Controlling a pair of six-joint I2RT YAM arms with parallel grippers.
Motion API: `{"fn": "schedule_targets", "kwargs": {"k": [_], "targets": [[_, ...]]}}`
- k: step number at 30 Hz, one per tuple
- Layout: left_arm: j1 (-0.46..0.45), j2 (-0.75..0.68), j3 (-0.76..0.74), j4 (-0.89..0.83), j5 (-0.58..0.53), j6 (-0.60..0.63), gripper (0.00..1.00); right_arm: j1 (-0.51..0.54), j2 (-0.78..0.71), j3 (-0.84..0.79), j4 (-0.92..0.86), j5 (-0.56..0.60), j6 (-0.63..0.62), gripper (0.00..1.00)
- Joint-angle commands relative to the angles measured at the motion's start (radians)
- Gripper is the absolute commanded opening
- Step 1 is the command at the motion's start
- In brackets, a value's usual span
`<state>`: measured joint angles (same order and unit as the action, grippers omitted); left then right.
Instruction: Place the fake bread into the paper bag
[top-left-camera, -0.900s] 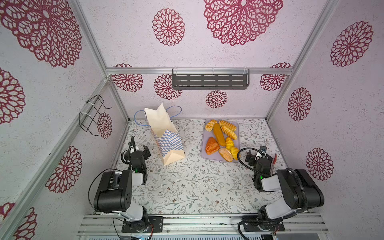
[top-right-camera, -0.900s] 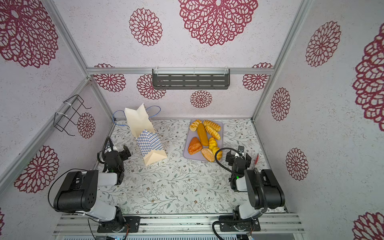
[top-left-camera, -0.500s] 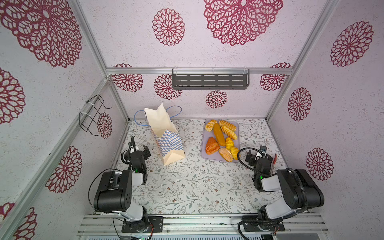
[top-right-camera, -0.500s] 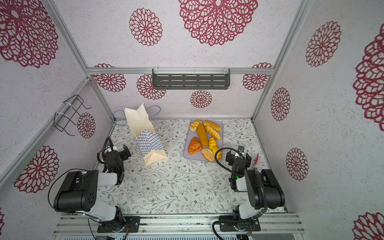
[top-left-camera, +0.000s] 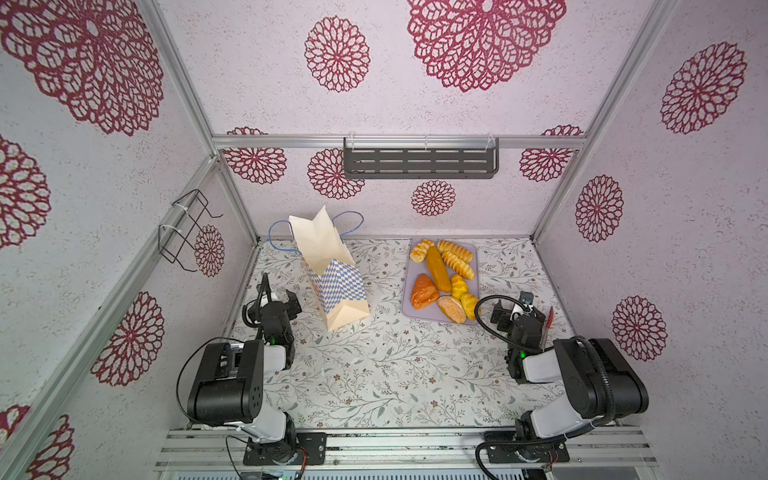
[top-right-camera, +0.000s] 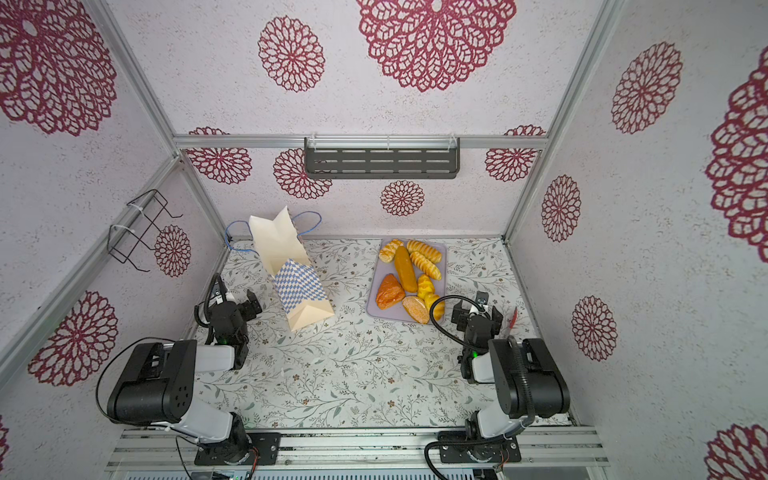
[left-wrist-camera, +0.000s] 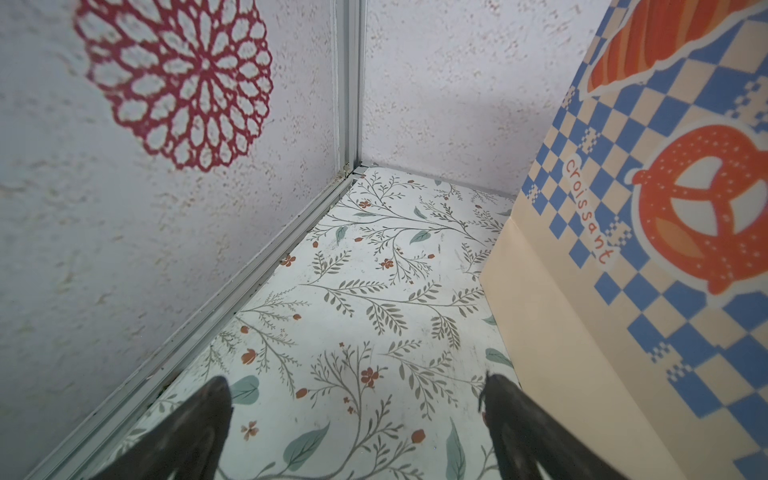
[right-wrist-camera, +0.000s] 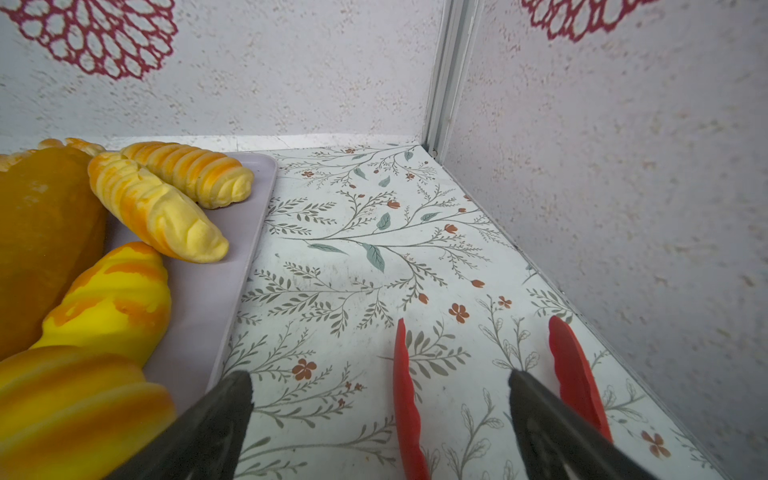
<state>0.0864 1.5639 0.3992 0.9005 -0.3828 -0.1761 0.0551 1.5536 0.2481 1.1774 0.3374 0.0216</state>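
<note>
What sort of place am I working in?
Probably a mock bakery cell for robot tests: flower-papered walls on a metal frame, toy bread on a tray, a paper bag beside it.

You are looking at a lilac tray (top-left-camera: 409, 270) lying just right of centre on the floral tabletop (top-left-camera: 395, 374). Red tongs (right-wrist-camera: 405, 399) are lying by the right wall, right of the tray's near end. A dark slotted shelf (top-left-camera: 419, 163) is hanging on the far wall, a wire rack (top-left-camera: 185, 230) on the left wall.
</note>
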Motion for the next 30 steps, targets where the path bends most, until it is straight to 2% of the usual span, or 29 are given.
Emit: {"fn": "schedule_targets", "kwargs": {"k": [1,2,4,7,11,12,13,16,20,22,24,27,30], "targets": [[0.004,-0.051,-0.001,0.000,-0.020,0.008,0.97,0.003,-0.046,-0.013,0.045,0.047,0.022,0.99],[-0.002,-0.095,0.009,-0.056,-0.059,0.003,0.97,0.002,-0.079,-0.031,0.043,0.033,0.021,0.99],[-0.020,-0.198,0.038,-0.212,-0.131,-0.023,0.97,0.030,-0.178,-0.043,-0.005,0.124,0.012,0.99],[-0.027,-0.397,0.114,-0.575,-0.197,-0.177,0.97,0.035,-0.423,-0.007,-0.293,0.154,0.076,0.99],[-0.027,-0.641,0.176,-0.952,-0.259,-0.437,0.97,0.024,-0.714,0.145,-0.866,0.335,0.416,0.99],[-0.024,-0.697,0.195,-1.044,-0.240,-0.496,0.97,0.015,-0.759,0.185,-0.999,0.322,0.467,0.99],[-0.022,-0.765,0.217,-1.144,-0.193,-0.537,0.97,-0.001,-0.808,0.223,-1.090,0.244,0.478,0.98],[-0.023,-0.920,0.291,-1.372,-0.053,-0.589,0.97,-0.015,-0.893,0.311,-1.217,-0.065,0.427,0.72],[-0.035,-0.999,0.434,-1.623,0.135,-0.621,0.98,-0.010,-0.814,0.476,-1.409,-0.368,0.447,0.61],[-0.068,-0.982,0.499,-1.709,0.180,-0.633,0.98,0.017,-0.732,0.533,-1.452,-0.451,0.468,0.52],[-0.132,-0.944,0.555,-1.768,0.204,-0.654,0.93,0.085,-0.648,0.567,-1.457,-0.477,0.483,0.49],[-0.324,-0.867,0.617,-1.809,0.156,-0.718,0.87,0.221,-0.500,0.629,-1.464,-0.419,0.485,0.50],[-0.591,-0.781,0.650,-1.804,0.018,-0.794,0.85,0.324,-0.370,0.685,-1.447,-0.406,0.487,0.55]]}}
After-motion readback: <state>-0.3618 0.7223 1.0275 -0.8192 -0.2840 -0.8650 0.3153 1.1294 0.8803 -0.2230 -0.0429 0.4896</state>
